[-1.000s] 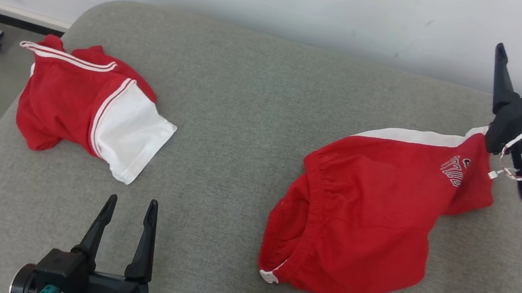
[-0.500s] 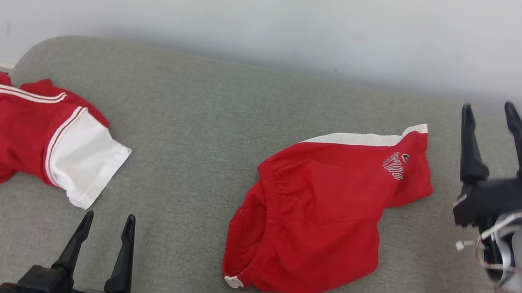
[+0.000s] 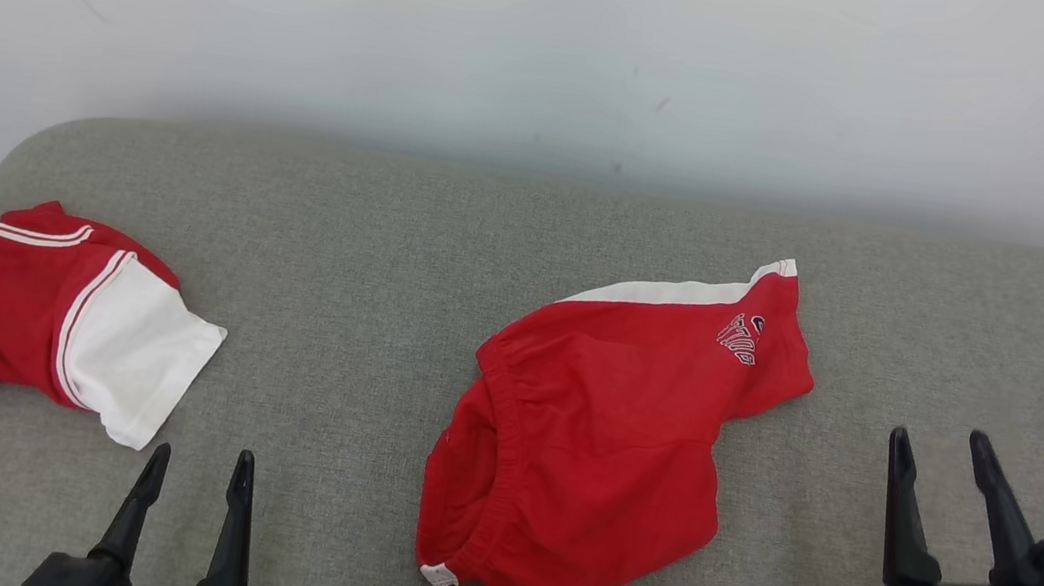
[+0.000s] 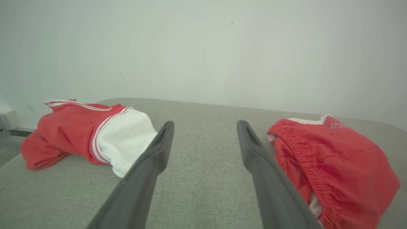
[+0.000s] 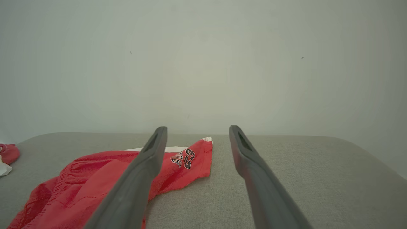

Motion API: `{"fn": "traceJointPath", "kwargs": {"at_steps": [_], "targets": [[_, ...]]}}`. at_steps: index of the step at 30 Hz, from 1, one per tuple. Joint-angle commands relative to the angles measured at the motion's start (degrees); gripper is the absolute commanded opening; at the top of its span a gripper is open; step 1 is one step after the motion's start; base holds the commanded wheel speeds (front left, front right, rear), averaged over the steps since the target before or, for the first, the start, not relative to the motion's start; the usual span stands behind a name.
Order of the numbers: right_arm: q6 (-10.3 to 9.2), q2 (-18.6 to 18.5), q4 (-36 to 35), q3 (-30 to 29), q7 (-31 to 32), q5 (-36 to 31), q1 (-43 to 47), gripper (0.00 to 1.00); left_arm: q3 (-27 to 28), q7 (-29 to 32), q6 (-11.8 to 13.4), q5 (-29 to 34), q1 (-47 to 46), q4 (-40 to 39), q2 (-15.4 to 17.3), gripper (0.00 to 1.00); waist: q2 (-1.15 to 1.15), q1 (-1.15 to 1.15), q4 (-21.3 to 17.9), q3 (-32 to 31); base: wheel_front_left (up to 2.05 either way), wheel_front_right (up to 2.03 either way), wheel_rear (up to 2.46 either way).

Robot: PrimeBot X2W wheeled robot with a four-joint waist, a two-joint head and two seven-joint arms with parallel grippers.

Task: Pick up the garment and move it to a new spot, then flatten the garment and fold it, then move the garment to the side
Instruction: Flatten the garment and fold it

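The red shorts (image 3: 603, 445) are found crumpled near the middle of the grey cushion (image 3: 387, 245); their "23" print (image 5: 186, 160) is resolved in the right wrist view, their gathered waistband (image 4: 299, 152) in the left. The left gripper (image 3: 201, 453) and right gripper (image 3: 937, 435) are seen released, empty, near the front edge.

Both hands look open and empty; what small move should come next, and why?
Probably bring the right hand forward and left to the printed leg end of the red shorts: they lie crumpled and untouched on the grey cushion, that end is nearest this hand, whose jaws stand open.
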Motion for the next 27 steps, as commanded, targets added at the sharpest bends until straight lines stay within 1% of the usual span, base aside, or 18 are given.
{"fn": "traceJointPath", "kwargs": {"at_steps": [1, 6, 13, 19, 27], "targets": [[-0.13, 0.48, -0.45, -0.40, -0.02, -0.49, 1.62, 1.00, 0.31, -0.19, -0.31, 0.37, 0.44, -0.15, -0.06, 1.00, 0.00, 0.01, -0.12, -0.03, 0.00, 0.00, 0.00], [-0.13, 0.86, -0.11, -0.77, 0.44, -1.21, 2.95, 1.00, 0.22, -0.19, -0.40, 0.61, 0.27, -0.17, -0.05, 1.00, 0.00, 0.01, -0.01, 0.07, 0.00, 0.00, 0.00], [-0.13, -0.75, 4.09, 0.60, 3.43, -2.25, -0.19, 1.00, -0.66, -0.19, -0.30, 0.33, -0.63, -0.28, -0.05, 1.00, 0.00, 0.01, 2.20, 1.08, 0.00, 0.00, 0.00], [-0.13, -1.72, 10.65, 2.20, 4.57, -2.46, -3.45, 1.00, -1.01, -0.19, -0.32, -0.19, -1.05, -0.35, -0.06, 1.00, 0.00, 0.01, 4.66, 2.63, 0.00, 0.00, 0.00], [-0.13, -2.44, 21.52, 6.33, 5.36, -2.86, -7.88, 1.00, -1.61, -0.19, -0.07, -0.88, -2.26, -0.46, -0.06, 1.00, 0.00, 0.01, 7.76, 4.47, 0.00, 0.00, 0.00]]}}
